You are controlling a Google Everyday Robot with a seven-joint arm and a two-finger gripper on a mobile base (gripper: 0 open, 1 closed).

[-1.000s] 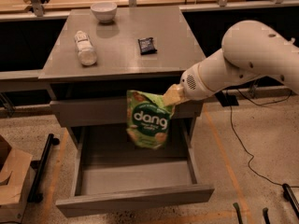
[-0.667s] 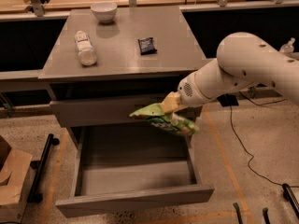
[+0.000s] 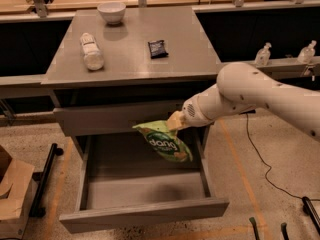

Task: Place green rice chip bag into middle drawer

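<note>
while the bag hung upright in front of the shallower drawer front point(image 3: 115, 120) a second ago, and then swung out almost flat, the green rice chip bag point(image 3: 165, 143) now droops at a slant with its printed face towards the camera. it sits lower than before, below that upper front and over the far part of the open middle drawer point(image 3: 142, 193). the gripper point(image 3: 174, 123) has come down and a little to the left, and it stands just under the edge of the worktop point(image 3: 135, 39), at the right of the drawer opening. its fingers point(image 3: 177, 118) are pinched closed on the bag's upper right corner, so the bag hangs from them and touches nothing else.

for the task this means the carry is nearly done: the bag is above the drawer floor, not yet resting on it. a short further descent before release looks sensible, since the bag hangs close to the far wall.

on the worktop the white bowl point(image 3: 111, 11), the white bottle point(image 3: 91, 51) and the black packet point(image 3: 158, 48) lie where they lay earlier.
</note>
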